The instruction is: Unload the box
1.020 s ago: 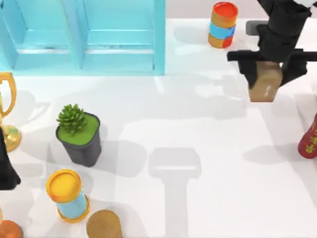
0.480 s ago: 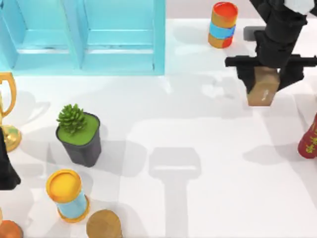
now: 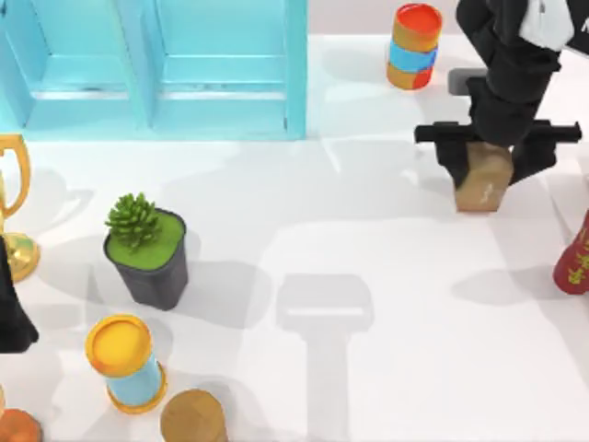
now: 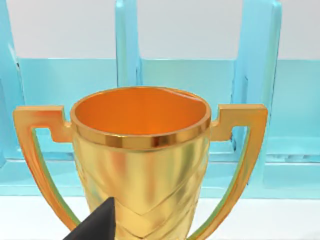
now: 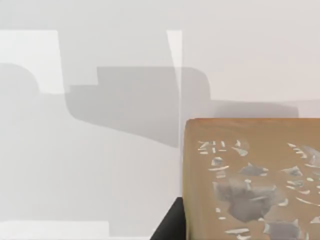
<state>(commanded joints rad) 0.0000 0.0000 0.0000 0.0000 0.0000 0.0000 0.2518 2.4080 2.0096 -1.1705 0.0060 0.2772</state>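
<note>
Box [image 3: 482, 182], a small brown carton, sits between the fingers of my right gripper [image 3: 485, 164] at about two o'clock on the table [image 3: 386, 276], and those fingers are closed on its sides. From above I cannot tell whether its base touches the surface or hangs just clear. In the right wrist view the box [image 5: 250, 180] shows a flat printed face with pale markings, square-edged, which I read as stiff card: light, rigid enough for a side pinch, but likely to dent if squeezed hard. The faces look smooth, so I judge slipping a risk; holding it high on two opposite flat sides, as now, seems the right place. A striped can [image 3: 414, 46] stands near at twelve o'clock from the box, and a red bottle [image 3: 575, 262] at four o'clock, both apart from it.

My left gripper [image 3: 11, 313] is parked at nine o'clock beside a gold trophy [image 4: 140, 155], with the blue shelf [image 3: 156, 74] behind. Whether its fingers are apart I cannot tell.
</note>
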